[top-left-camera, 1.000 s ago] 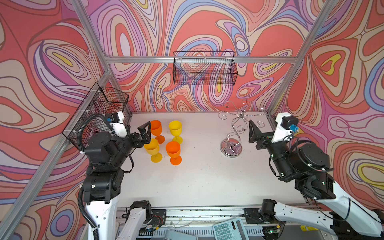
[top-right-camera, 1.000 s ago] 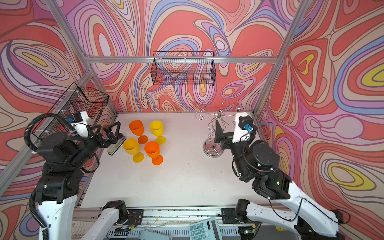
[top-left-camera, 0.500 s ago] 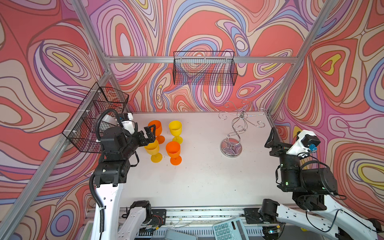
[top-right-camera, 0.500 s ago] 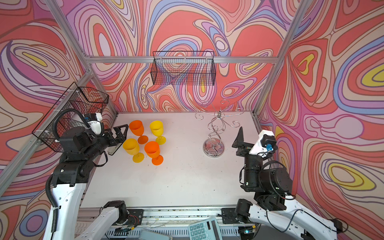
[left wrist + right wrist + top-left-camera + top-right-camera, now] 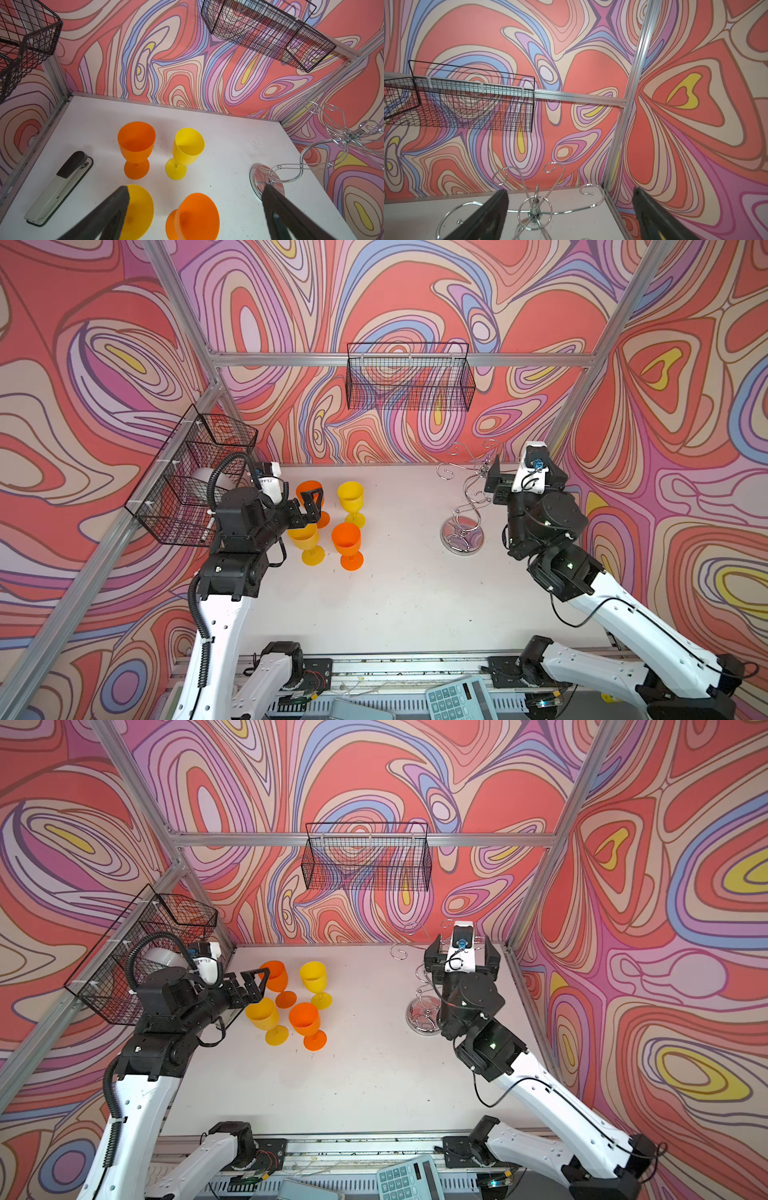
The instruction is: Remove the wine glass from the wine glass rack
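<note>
Surroundings of the cell: fixtures and stray items.
A white worktop (image 5: 395, 605) is enclosed by swirl-patterned walls (image 5: 415, 290) on an aluminium frame (image 5: 291, 359). In both top views one black wire mesh basket (image 5: 409, 379) hangs at upper centre and a second basket (image 5: 187, 485) at mid-left, holding a pale rounded object (image 5: 160, 959). A grey stapler (image 5: 60, 187) lies flat on the worktop beside the side rail. A teal calculator (image 5: 459, 701) sits at the lower edge, right of centre.

No readable text, labels or brands, key markings on the calculator (image 5: 458, 698), well apart from the wine glass rack (image 5: 462, 534), too small to make out
</note>
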`<state>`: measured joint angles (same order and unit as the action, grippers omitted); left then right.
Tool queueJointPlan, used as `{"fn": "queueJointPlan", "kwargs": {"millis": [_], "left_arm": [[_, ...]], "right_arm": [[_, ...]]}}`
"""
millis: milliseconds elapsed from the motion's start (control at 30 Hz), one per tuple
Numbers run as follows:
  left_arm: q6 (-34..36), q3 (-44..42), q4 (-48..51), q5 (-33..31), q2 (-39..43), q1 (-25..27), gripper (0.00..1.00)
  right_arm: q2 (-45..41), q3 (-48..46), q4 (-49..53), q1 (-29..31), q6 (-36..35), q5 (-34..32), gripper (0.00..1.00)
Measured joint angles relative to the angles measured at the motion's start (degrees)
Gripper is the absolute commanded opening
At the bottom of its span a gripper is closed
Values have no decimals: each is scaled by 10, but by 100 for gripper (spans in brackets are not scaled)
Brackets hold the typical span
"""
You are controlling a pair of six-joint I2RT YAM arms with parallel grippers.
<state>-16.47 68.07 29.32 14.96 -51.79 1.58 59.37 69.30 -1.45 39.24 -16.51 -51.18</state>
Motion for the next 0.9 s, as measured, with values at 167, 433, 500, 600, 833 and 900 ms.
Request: {"fn": "queueJointPlan", "kwargs": {"millis": [167, 433, 500, 600, 833, 900], "left_arm": [[2, 0, -2, 0, -1, 5, 100], [4, 0, -11, -2, -19, 7, 100], [5, -1, -14, -7, -23, 7, 100], [6, -13, -26, -21, -23, 9, 100], [8, -59, -55, -61, -22, 10, 99], [8, -82, -70, -79, -18, 10, 99]], "right_arm": [[46, 101, 93, -144, 80, 116, 99], [59, 109, 184, -422, 228, 322, 98], [41, 70, 186, -480, 257, 357, 98], [-4, -2, 187, -517, 288, 386, 99], [-118, -176, 136, -519, 316, 402, 99], [-141, -220, 120, -519, 319, 402, 98]]}}
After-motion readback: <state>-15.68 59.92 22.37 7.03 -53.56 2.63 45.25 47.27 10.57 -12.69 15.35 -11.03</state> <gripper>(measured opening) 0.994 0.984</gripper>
